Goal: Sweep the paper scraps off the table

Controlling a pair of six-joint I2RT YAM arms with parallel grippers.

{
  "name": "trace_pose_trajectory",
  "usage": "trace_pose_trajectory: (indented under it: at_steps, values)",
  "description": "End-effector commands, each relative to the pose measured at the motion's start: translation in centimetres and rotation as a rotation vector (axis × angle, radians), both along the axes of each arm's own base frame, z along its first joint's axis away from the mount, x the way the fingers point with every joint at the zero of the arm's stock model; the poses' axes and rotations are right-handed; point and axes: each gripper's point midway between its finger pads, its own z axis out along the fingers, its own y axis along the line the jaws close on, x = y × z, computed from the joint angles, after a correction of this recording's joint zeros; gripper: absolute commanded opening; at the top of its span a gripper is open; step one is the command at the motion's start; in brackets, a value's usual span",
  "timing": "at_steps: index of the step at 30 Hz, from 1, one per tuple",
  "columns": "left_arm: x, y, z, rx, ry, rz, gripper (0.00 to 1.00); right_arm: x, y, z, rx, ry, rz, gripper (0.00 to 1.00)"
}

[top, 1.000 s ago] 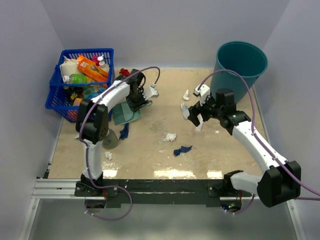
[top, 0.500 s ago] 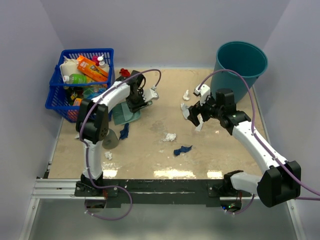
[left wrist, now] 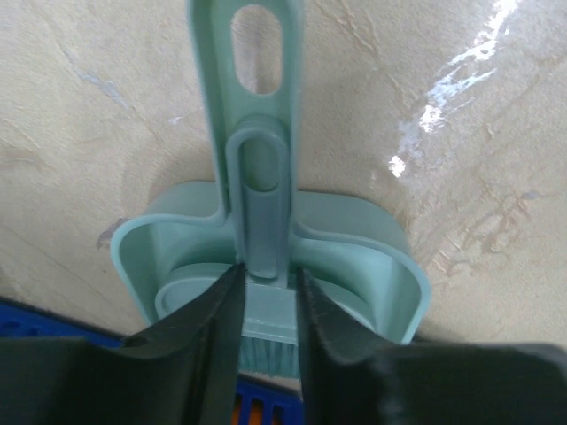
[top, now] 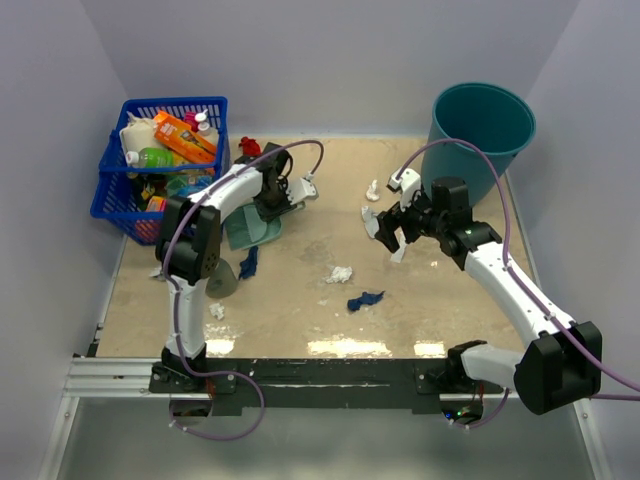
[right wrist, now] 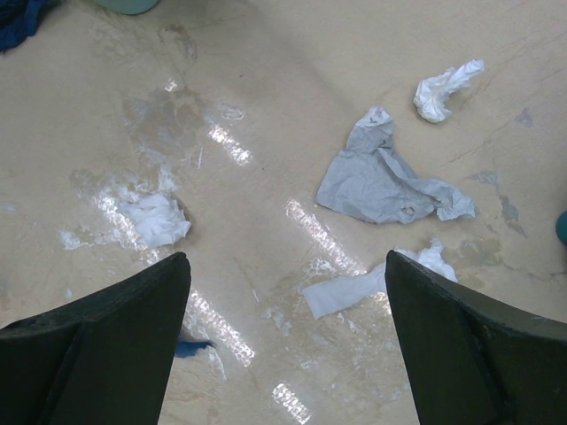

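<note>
Illumination: bright, diffuse, overhead. Specular glare streaks the worktop (top: 340, 345) near its front edge and in both wrist views. Shadows are soft. The right end effector (right wrist: 285, 292) renders dark, slightly defocused.

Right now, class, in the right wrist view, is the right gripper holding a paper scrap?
No, the right gripper stands wide open and empty, and the paper scraps lie loose on the table.

The left arm (top: 215, 195) bends from its base at lower left up to centre left, and the left gripper (left wrist: 266, 282) has its jaws narrowed, still closing around the handle of the hand brush (left wrist: 262, 221). The right arm (top: 510, 280) stretches diagonally from lower right towards the centre. The right gripper (right wrist: 285, 258) hangs there with its jaws spread wide, holding nothing.
</note>
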Motion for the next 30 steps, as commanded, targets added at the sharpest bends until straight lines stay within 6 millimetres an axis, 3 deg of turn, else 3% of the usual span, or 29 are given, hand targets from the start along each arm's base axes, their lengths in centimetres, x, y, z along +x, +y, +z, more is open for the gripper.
trace_pose_trajectory:
  at_steps: [1, 12, 14, 15, 18, 25, 30]
  values:
    - [0.1, -0.7, -0.1, -0.023, -0.002, -0.018, 0.27, 0.7, 0.1, 0.9, 0.014, -0.029, -0.014, 0.93]
    - [-0.7, -1.0, 2.2, -0.074, -0.038, 0.008, 0.08, 1.4, 0.6, 0.9, 0.024, -0.015, -0.007, 0.93]
    - [-0.3, -1.2, 3.3, -0.089, -0.074, 0.012, 0.13, 1.5, 0.8, 1.0, 0.029, -0.010, -0.004, 0.93]
    - [-0.2, -1.1, 3.8, -0.093, -0.091, 0.012, 0.24, 1.5, 0.8, 0.7, 0.028, -0.005, -0.002, 0.93]
    - [0.8, -1.3, 4.7, -0.103, -0.159, 0.002, 0.44, 1.8, 1.0, 0.8, 0.039, 0.001, -0.003, 0.93]
    - [1.8, -1.0, 3.6, -0.061, -0.165, -0.034, 0.50, 2.4, 1.2, 1.0, 0.041, -0.001, -0.006, 0.93]
    - [1.1, -0.8, 1.8, -0.025, -0.086, -0.072, 0.50, 2.4, 1.2, 0.9, 0.034, 0.006, -0.007, 0.93]
